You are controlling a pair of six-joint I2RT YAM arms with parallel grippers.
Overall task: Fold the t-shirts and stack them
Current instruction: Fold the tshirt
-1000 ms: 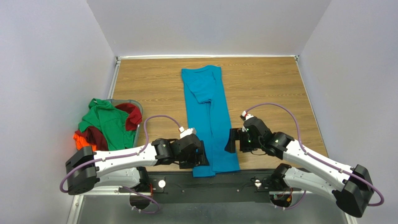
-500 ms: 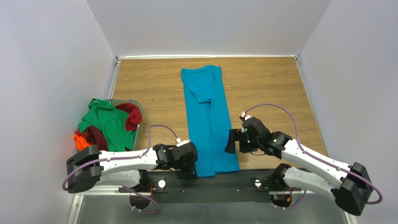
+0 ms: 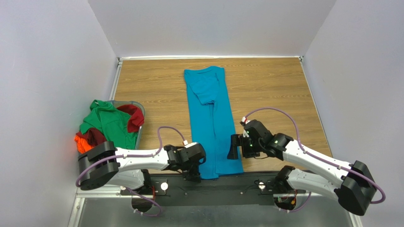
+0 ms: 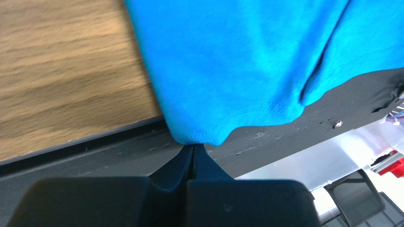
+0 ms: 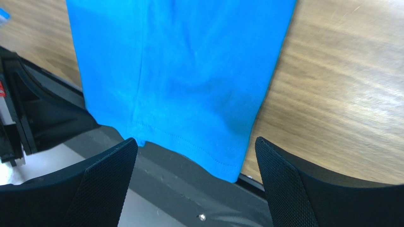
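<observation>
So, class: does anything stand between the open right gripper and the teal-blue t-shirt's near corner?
Nothing visible does. The right gripper has its open jaws framing the near corner of the teal-blue t-shirt, with only bare wooden table beside it.

The teal shirt point(image 4: 227, 61) touches the tips of the left fingers point(image 4: 178, 170), which are pressed together; whether cloth sits between them cannot be told (the gap is a hairline). Ahead of those fingers, and of the right fingers point(image 5: 102, 184), it runs off the top edge. In the basket, the orange shirt point(image 3: 80, 142) lies partly hidden under the dark red cloth.
</observation>
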